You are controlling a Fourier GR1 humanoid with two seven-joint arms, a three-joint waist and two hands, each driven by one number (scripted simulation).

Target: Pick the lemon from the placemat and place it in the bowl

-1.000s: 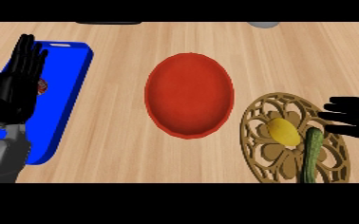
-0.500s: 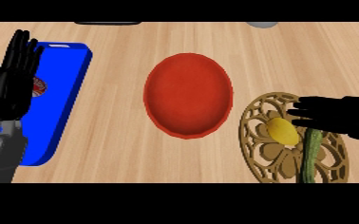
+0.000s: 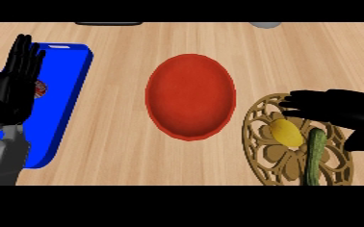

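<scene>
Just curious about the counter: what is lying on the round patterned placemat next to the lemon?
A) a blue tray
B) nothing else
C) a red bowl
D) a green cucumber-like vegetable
D: a long green vegetable lies on the placemat just right of the lemon; the red bowl sits apart on the counter.

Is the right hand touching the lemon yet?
Cannot tell. In the head view the right hand shows just above the lemon on the placemat; looking steeply down, contact or height gap is not visible.
</scene>
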